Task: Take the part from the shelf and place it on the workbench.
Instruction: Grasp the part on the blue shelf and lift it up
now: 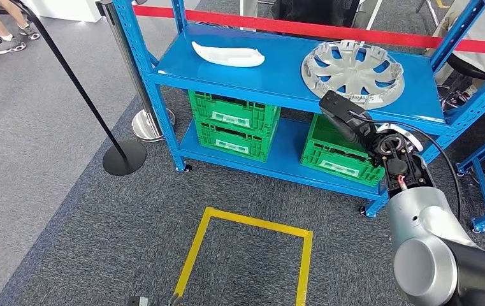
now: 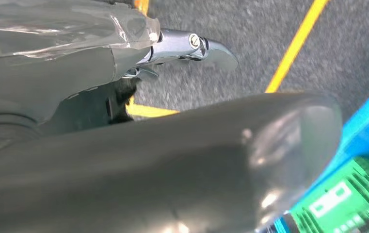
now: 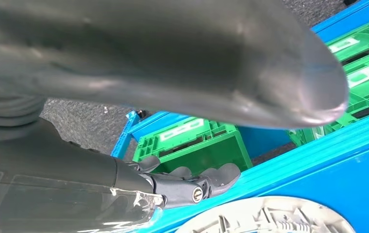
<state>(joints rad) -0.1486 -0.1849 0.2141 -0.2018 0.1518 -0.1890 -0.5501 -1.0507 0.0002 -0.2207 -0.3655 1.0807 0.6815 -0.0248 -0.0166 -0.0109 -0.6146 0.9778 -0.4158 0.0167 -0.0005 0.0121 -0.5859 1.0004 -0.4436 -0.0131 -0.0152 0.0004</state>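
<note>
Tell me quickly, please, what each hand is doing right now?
Left hand: holds nothing, hanging over the floor.
Right hand: empty, fingers apart, reaching toward the wheel cover on the shelf.

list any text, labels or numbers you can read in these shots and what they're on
No text is legible in any view.
White labels on the green crates on the lower level of the blue shelf: too small and blurred to read.
White label on a green crate in the left wrist view: blurred, unreadable.
Silver hubcap and white part: no markings visible.
</note>
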